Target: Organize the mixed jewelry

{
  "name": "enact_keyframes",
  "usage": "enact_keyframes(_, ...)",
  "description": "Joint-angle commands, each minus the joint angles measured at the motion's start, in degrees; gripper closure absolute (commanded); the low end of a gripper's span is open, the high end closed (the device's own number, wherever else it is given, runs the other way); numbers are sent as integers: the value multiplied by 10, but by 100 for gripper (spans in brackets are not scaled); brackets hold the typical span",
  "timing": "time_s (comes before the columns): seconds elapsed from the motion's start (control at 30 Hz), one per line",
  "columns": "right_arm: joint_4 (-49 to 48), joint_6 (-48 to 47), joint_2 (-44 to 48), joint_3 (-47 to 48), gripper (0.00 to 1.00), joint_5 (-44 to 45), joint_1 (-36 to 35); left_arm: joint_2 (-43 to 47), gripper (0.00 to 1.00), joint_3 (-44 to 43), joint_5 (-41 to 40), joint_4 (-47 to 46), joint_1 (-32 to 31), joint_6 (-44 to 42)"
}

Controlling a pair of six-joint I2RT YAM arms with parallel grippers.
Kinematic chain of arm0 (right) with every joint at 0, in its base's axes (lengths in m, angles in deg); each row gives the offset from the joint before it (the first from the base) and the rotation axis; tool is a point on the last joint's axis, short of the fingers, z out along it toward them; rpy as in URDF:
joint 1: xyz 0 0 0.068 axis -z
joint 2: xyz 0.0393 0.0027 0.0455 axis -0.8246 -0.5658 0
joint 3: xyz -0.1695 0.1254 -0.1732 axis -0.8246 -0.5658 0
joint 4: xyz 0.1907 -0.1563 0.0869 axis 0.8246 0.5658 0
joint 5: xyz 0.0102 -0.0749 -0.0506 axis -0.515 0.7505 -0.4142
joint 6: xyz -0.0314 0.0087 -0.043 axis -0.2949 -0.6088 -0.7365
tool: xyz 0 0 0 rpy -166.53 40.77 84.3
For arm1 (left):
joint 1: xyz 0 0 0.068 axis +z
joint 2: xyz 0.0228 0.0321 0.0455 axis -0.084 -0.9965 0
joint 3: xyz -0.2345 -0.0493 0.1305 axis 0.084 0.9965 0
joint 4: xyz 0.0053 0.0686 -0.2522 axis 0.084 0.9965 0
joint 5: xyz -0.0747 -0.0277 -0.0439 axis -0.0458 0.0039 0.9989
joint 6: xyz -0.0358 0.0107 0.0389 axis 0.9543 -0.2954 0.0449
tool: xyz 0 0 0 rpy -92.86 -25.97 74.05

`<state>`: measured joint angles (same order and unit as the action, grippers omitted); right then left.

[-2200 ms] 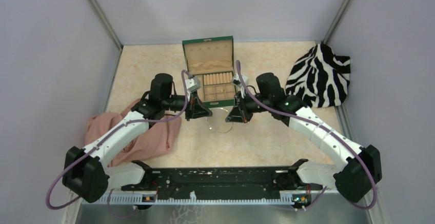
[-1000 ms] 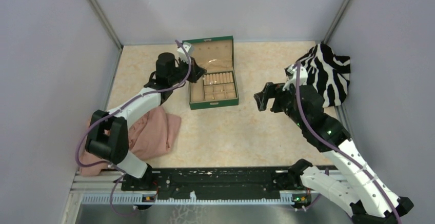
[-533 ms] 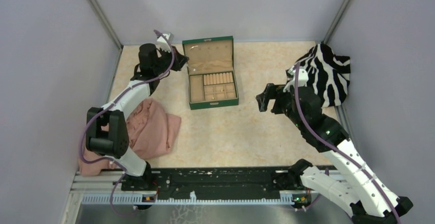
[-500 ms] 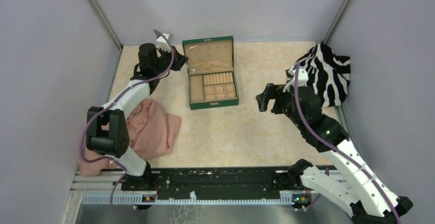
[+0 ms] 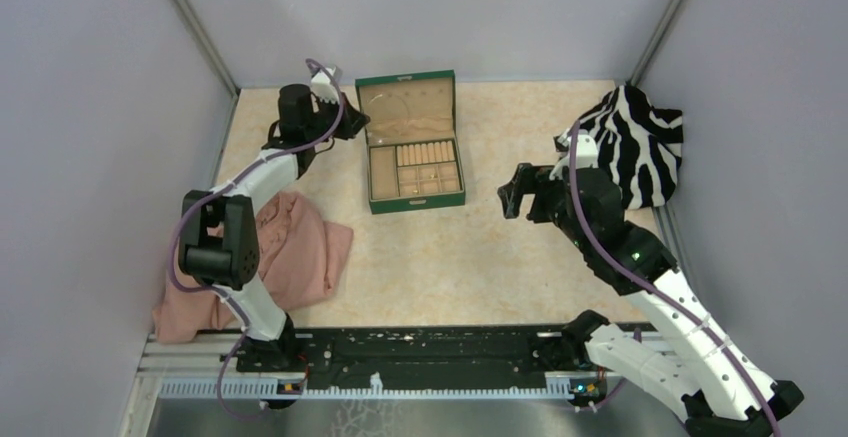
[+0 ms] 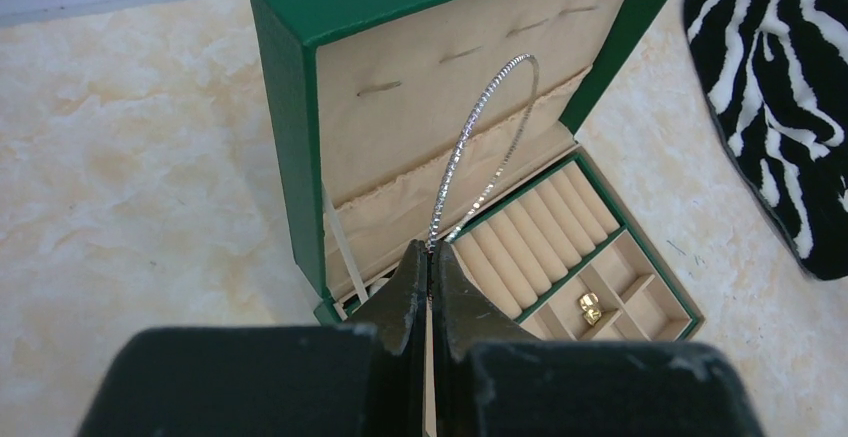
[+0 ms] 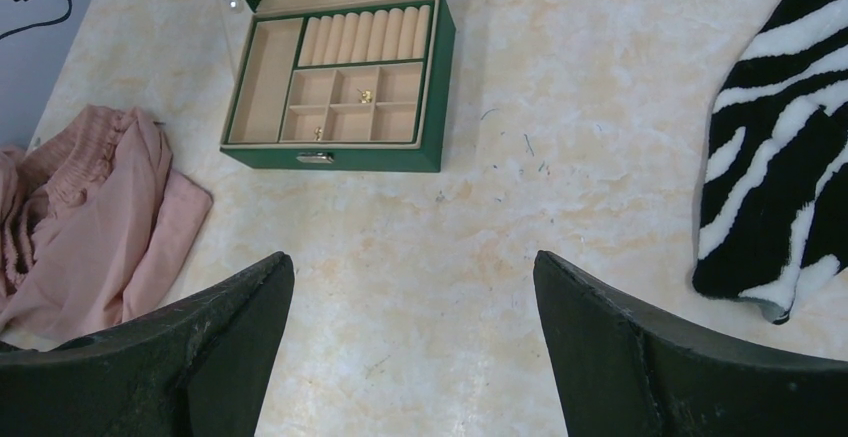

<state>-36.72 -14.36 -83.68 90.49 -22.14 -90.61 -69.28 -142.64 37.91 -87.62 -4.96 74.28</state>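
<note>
Silvery and finely beaded, the thin wire hoop (image 6: 480, 152) arcs up from the left gripper (image 6: 430, 257), whose dark fingers are pinched tight on its lower end. We see it at centre frame in the left wrist view, in front of the tan lid lining of the green box (image 6: 290, 107). Tiny gold pieces (image 7: 365, 96) (two that we can make out) sit in small square compartments below the ribbed ring rolls (image 7: 365, 37). Over the marbled beige table (image 7: 480, 237) the right gripper (image 7: 408, 277) hangs with fingers spread wide, holding nothing. At right lies a fuzzy zebra-striped cloth (image 7: 780, 157), at lower left a crumpled pink cloth (image 7: 90, 207).
</note>
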Motion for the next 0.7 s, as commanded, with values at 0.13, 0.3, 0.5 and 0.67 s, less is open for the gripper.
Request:
enact_keyframes(0.13, -17, 3, 0, 5, 11, 4, 0, -29, 100, -29, 6, -31, 10, 26)
enact_keyframes(0.3, -16, 3, -2, 7, 11, 3, 0, -31, 100, -28, 14, -49, 14, 38)
enact_keyframes(0.5, -14, 3, -3, 8, 11, 3, 0, -42, 100, -45, 14, -41, 21, 45)
enact_keyframes(0.67, -14, 5, -3, 8, 11, 1, 0, -56, 100, -54, 10, -32, 22, 51)
